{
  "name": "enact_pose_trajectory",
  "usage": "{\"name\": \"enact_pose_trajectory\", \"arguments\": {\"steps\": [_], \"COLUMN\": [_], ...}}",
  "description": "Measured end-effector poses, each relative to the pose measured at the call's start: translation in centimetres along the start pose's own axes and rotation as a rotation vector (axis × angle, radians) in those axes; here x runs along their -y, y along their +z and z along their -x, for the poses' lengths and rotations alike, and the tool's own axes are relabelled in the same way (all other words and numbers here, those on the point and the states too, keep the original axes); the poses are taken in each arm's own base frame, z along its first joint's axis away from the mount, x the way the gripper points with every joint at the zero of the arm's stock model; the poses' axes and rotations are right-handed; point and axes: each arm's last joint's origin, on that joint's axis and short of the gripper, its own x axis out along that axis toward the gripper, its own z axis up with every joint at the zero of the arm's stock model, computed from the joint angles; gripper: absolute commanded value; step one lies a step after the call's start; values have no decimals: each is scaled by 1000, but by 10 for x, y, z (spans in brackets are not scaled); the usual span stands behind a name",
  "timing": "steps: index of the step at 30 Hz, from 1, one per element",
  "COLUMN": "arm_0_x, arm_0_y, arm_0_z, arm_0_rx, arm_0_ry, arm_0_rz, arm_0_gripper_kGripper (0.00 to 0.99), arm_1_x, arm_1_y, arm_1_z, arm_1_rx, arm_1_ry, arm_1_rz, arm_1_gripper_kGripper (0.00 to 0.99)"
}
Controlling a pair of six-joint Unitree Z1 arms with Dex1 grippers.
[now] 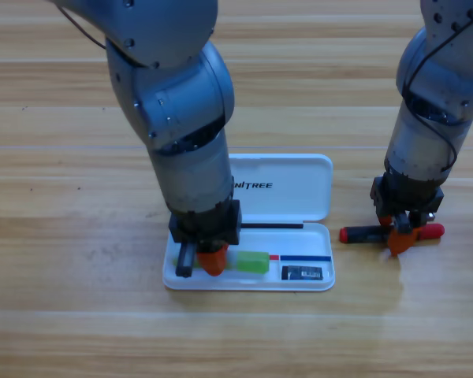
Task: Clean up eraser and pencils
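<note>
Wooden table: left gripper jaws grasping the light green pencil; right gripper jaws closing on the red-ended black pencil.

case lay mid-table | eraser inside, right end | my left gripper probably over its left end | one pencil lay right of case

My two arms are smooth grey cylinders with rounded, bulbous joint housings, dotted with small dark screw holes near the top. A thin black cable loops along the outside of my right arm, and another runs by my left arm near its upper end. Each arm ends in a blocky black wrist carrying orange jaws: left gripper, right gripper.
</note>
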Motion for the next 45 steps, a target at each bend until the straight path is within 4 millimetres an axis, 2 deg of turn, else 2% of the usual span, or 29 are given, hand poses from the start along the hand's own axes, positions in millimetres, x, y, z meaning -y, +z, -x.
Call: {"name": "enact_pose_trajectory", "arguments": {"steps": [11,16,20,34,35,37,38,40,45], "arm_0_x": [-3,-4,-4,-4,-4,-4,-4,-4,-3], "arm_0_y": [4,4,5,5,5,5,5,5,4], "arm_0_z": [4,2,-1,-3,-4,-4,-4,-5,-5], "arm_0_rx": [16,13,8,4,3,3,2,1,-1], "arm_0_ry": [13,11,6,3,3,2,2,1,-1], "arm_0_rz": [3,2,2,7,7,7,7,7,15], "arm_0_gripper_kGripper": [0,0,0,0,198,710,864,980,990], "arm_1_x": [-5,-15,-20,-18,-18,-17,-17,-17,-17], "arm_1_y": [-4,-11,-13,-11,-11,-11,-11,-11,-10], "arm_1_z": [6,36,51,55,56,57,57,57,57], "arm_1_rx": [-18,2,27,42,44,46,46,46,46], "arm_1_ry": [27,22,9,5,2,-1,-1,-1,-1], "arm_1_rz": [-51,-77,-78,-93,-95,-98,-100,-101,-104], "arm_1_gripper_kGripper": [0,0,0,0,0,0,0,0,0]}}
